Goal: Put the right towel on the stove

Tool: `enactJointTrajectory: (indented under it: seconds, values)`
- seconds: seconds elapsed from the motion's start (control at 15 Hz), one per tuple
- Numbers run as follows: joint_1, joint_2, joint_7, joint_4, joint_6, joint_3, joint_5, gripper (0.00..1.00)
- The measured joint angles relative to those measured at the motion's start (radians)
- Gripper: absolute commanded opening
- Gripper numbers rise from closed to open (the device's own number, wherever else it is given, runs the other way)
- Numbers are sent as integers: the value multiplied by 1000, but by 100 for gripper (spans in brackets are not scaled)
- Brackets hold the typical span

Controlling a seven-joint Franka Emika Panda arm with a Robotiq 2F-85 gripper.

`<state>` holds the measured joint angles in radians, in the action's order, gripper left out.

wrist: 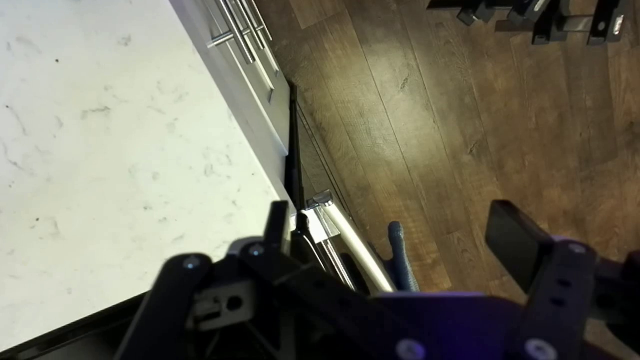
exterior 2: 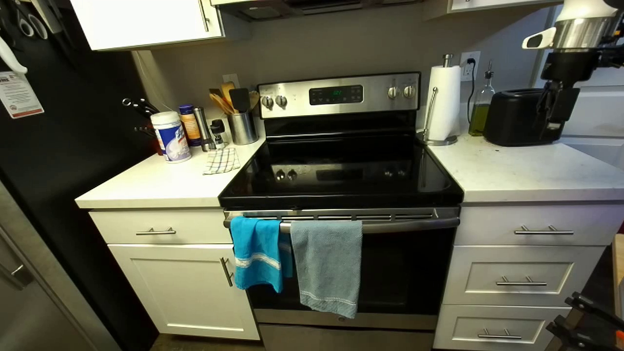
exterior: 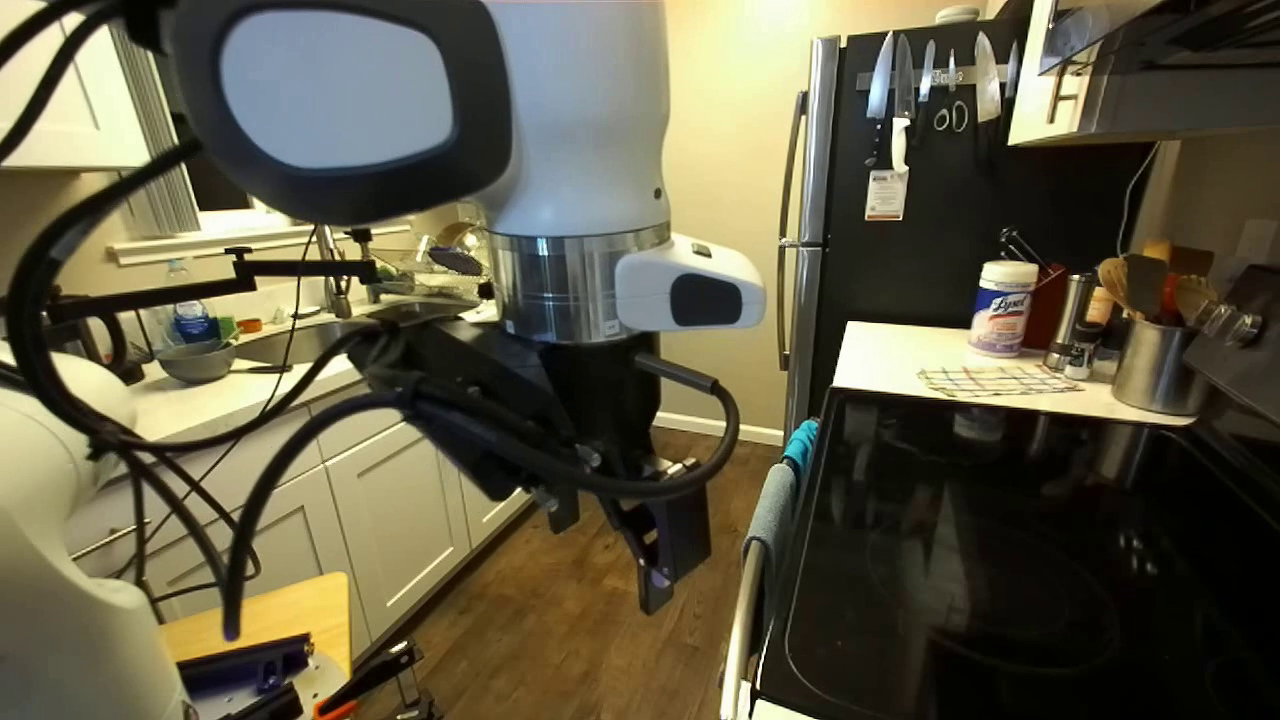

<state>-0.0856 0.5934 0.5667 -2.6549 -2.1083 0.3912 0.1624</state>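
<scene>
Noting stove, glossy black on top, with silvery front handle | finding gray-blue right towel draped over it, near stove's middle | finding bright blue towel likewise, at stove's left end | reading gripper with jaws spread apart, off stove's right side

White countertops, checked cloth, Lysol tub, toaster on top

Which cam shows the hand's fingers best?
Wrist view: the hand is close up, both fingers spread well apart. Both exterior views show the hand smaller, pointing down, its fingers harder to tell apart.
</scene>
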Motion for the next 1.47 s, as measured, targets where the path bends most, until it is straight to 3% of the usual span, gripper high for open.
enactJointTrajectory:
  seconds: [0.27, 0.67, 0.93, 1.47]
  values:
    - [64, -87, 0, 73, -67, -53, -5, 100]
    - [153, -296, 0, 250, -121, -189, -3, 100]
    - [160, -443, 0, 350, -178, -270, 2, 100]
    - [156, -679, 0, 469, -259, -361, 1, 100]
